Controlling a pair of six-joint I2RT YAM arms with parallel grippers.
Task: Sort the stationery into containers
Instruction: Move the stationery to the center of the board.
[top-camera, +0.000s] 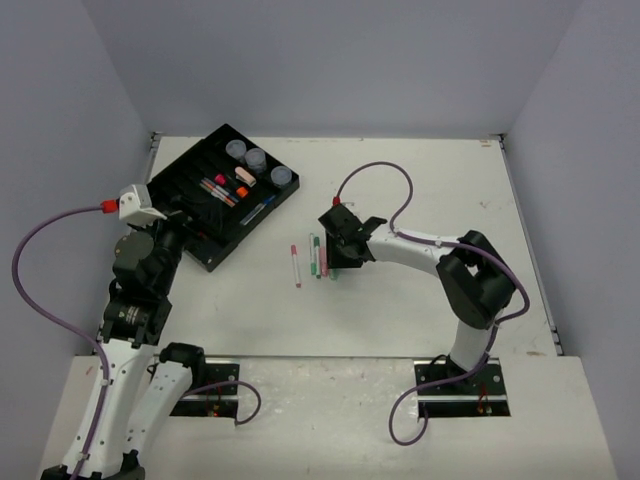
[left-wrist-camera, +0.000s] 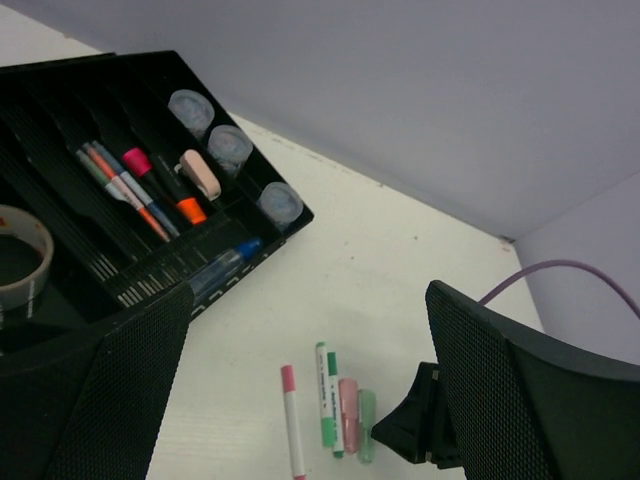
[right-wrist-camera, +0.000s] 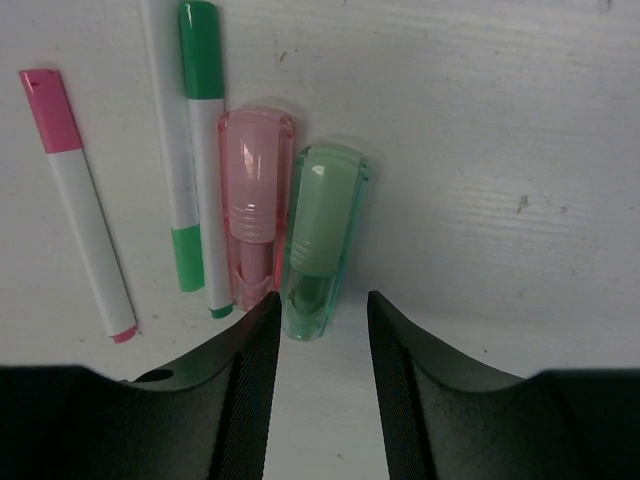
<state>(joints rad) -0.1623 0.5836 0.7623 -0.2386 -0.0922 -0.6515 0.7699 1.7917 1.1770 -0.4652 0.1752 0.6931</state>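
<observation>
The black divided tray sits at the far left and holds three jars, several pens, a pink-white piece and a tape ring. On the table lie a pink pen, two green-white pens, a stubby pink marker and a stubby green marker. My right gripper is closing, low over the table, its tips either side of the green marker's near end. My left gripper is open and empty, raised at the tray's near edge.
A blue pen lies in the tray's near compartment. The loose pens lie mid-table just right of the tray. The right arm's purple cable loops over the far middle. Grey walls close in the table on three sides.
</observation>
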